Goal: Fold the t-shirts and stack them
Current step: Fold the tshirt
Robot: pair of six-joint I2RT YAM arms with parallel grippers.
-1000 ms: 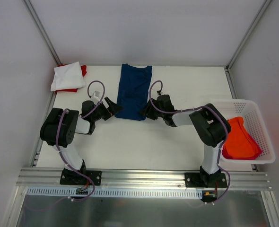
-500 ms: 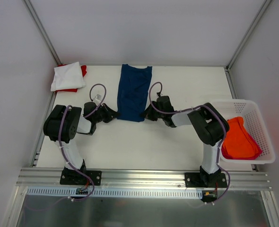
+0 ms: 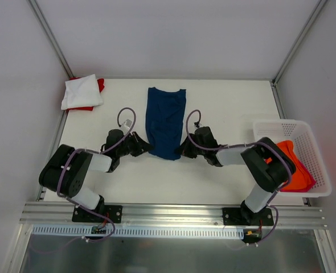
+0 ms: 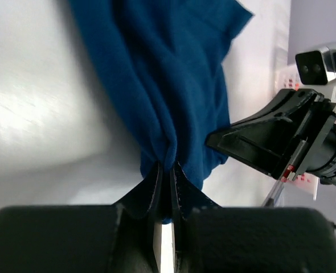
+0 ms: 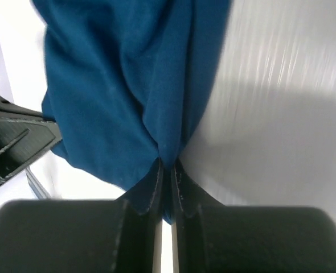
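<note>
A navy blue t-shirt (image 3: 165,119) lies as a long narrow strip down the middle of the table. My left gripper (image 3: 147,149) is shut on its near left corner, cloth pinched between the fingers (image 4: 169,170). My right gripper (image 3: 183,151) is shut on the near right corner, with cloth bunched at its tips (image 5: 168,165). Across the navy t-shirt (image 4: 168,85), the left wrist view shows the right arm (image 4: 282,142). The shirt's near end is gathered between the two grippers. At the far left corner, a folded white t-shirt (image 3: 81,92) rests on a red one (image 3: 101,85).
A white lattice basket (image 3: 304,165) stands at the table's right edge with an orange t-shirt (image 3: 290,168) inside. Grey walls enclose the table on three sides. An aluminium rail (image 3: 173,213) runs along the near edge.
Both grippers closed on the navy shirt's near corners and drew them toward me. The shirt's near end has narrowed and slid closer; both arms have folded lower.
</note>
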